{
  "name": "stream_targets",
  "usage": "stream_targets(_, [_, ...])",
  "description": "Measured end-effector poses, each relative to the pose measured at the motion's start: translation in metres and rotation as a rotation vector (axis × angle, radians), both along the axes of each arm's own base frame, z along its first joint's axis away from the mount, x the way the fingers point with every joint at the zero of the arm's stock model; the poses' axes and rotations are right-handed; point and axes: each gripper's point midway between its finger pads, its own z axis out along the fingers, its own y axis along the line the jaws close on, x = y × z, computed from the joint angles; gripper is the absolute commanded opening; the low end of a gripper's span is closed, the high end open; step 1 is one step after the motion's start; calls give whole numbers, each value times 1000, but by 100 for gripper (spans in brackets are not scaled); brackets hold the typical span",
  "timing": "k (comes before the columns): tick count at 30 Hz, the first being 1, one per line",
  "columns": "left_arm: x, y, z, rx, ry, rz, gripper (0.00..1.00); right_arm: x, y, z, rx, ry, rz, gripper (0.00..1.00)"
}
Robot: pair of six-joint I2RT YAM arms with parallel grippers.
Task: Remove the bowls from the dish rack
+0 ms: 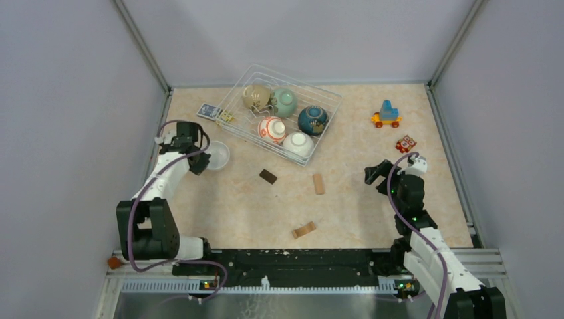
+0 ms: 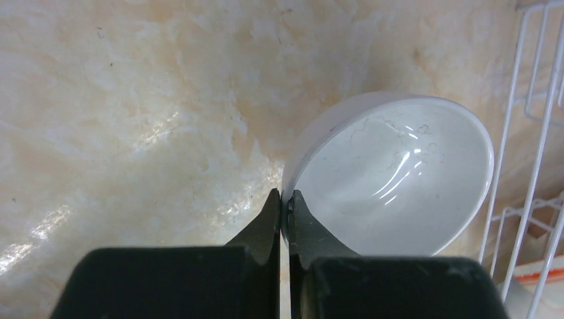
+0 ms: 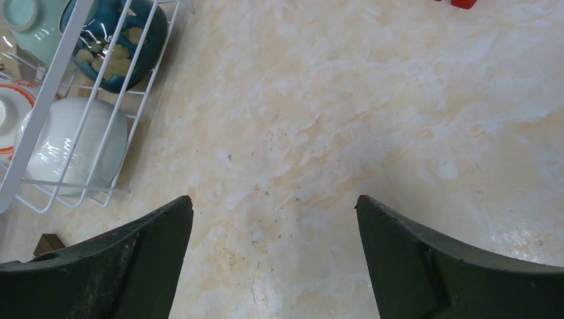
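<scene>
Closest to the left wrist camera are the black fingers of the left gripper (image 2: pixel 284 199), pressed together on the rim of a white bowl (image 2: pixel 399 179), with one finger inside and one outside (a thin pinch, so the bowl hangs tilted from that one edge). This bowl is outside the dish rack (image 2: pixel 540 100), just beside its left side and over the bare worktop (image 2: pixel 133 100). I cannot tell if its foot touches the surface. I judge that the rim is taken because the bowl is too wide to be grasped around.

To the right of the rack and apart from it, the right gripper (image 3: pixel 274 206) hovers with its fingers wide apart and nothing between them, probably ready for another bowl. Five bowls are inside the rack, apparently turned mouth down or sideways between the wires:

- beige bowl (image 1: pixel 256 96)
- mint green bowl (image 1: pixel 284 102)
- dark blue bowl (image 1: pixel 312 119)
- patterned bowl (image 1: pixel 271 128)
- second white bowl (image 1: pixel 298 143)

No brand or label can be read anywhere. The small blue card (image 1: pixel 208 111) beside the rack is too small to read.
</scene>
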Motion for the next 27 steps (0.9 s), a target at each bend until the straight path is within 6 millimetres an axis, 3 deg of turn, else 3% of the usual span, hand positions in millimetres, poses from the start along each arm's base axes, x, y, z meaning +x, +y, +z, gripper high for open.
stream_targets(9, [15,31,-29,-49,87,162,4,0,1,0,1,0,3,92])
stream_targets(16, [13,41,-40,-65,120,189,58,0,1,0,1,0,3,92])
stream_targets(21, [15,39,-32,-69,98,159,75,0,1,0,1,0,4,92])
stream_targets(27, [22,20,9,-99,-29,5,98,0,1,0,1,0,4,92])
